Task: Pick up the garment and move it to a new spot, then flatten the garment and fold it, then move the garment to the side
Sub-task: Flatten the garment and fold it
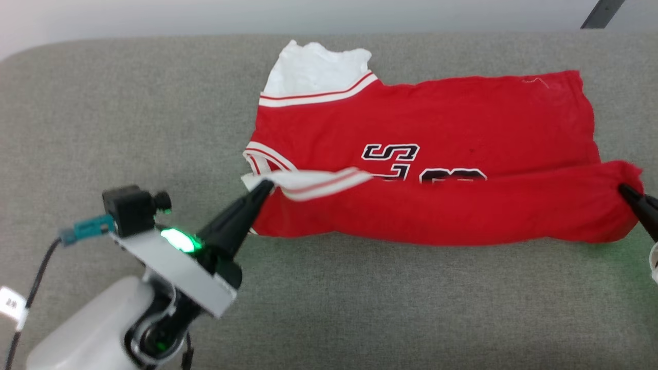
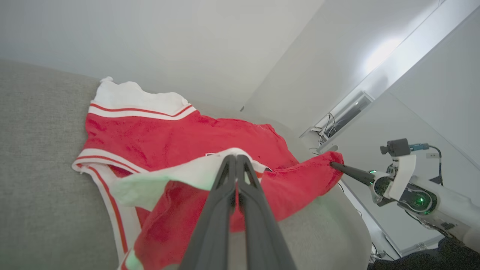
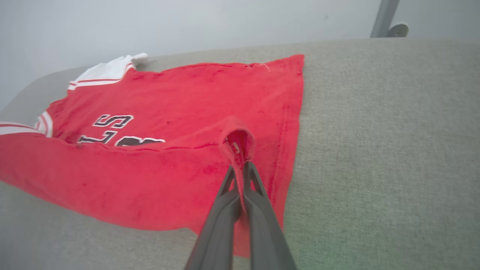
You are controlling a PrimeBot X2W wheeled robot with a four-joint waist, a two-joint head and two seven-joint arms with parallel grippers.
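Red jersey cloth stretches across a grey upholstered surface (image 1: 103, 103), where the garment (image 1: 437, 118) lies lengthwise in front of a two-armed robot. One white sleeve (image 1: 318, 67) points toward the pale wall behind.

The left end effector (image 1: 266, 187), fingers pressed together, pinches the white, red-striped sleeve trim (image 1: 318, 184) at the garment's near left corner. The right end effector (image 1: 626, 191), likewise clamped tight, grips the red hem corner at the far right.

Between the two grips, the garment's near edge is raised off the surface and rolled over toward the black-and-white lettering (image 1: 390, 153), covering the lower part of the characters. The far half rests flat on the grey fabric.

From the left wrist, the white trim drapes over the tips of the left end effector (image 2: 235, 157), while the right end effector (image 2: 333, 164) holds the red corner taut. A green light (image 1: 177, 239) glows on the left wrist.
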